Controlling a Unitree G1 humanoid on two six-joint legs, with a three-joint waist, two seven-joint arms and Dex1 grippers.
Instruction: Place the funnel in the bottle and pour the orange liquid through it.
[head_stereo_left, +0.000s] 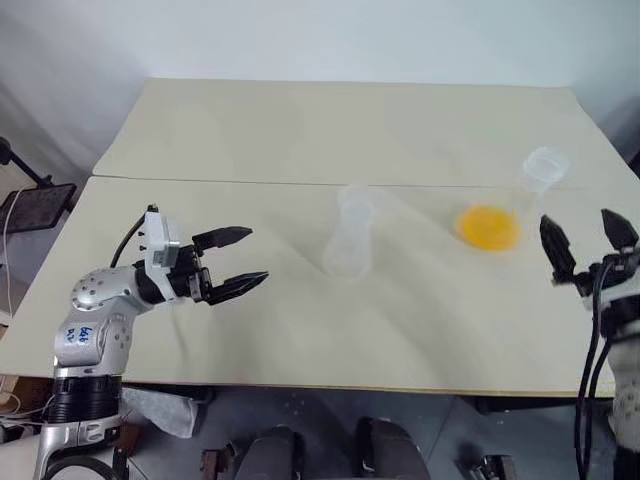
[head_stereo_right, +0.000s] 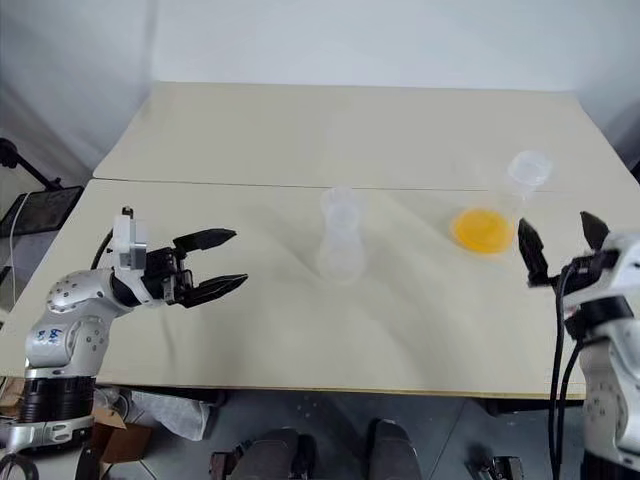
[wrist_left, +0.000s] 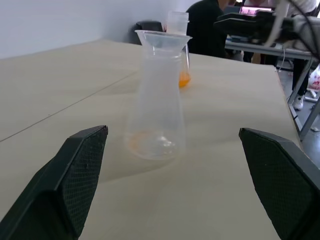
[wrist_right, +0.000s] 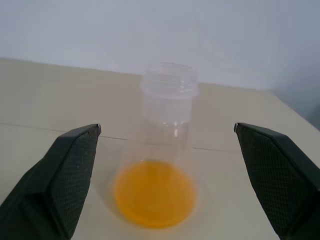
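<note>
The clear bottle (head_stereo_left: 349, 250) stands upright mid-table, and the clear funnel (wrist_left: 162, 39) sits in its mouth. A faint orange tint shows at the bottle's base. To its right stands a larger clear flask (head_stereo_left: 540, 170) that holds the orange liquid (head_stereo_left: 488, 227) in a shallow pool. My left gripper (head_stereo_left: 256, 255) is open to the left of the bottle, pointing at it and apart from it. On the flask's near side, my right gripper (head_stereo_left: 577, 222) is open and faces it, with nothing between its fingers (wrist_right: 65, 170).
Two cream tabletops meet at a seam (head_stereo_left: 250, 183) behind the vessels. The near edge (head_stereo_left: 330, 385) lies well nearer to me than both grippers. In the left wrist view, a person in dark clothes (wrist_left: 210, 30) and a desk (wrist_left: 260, 47) are beyond the table.
</note>
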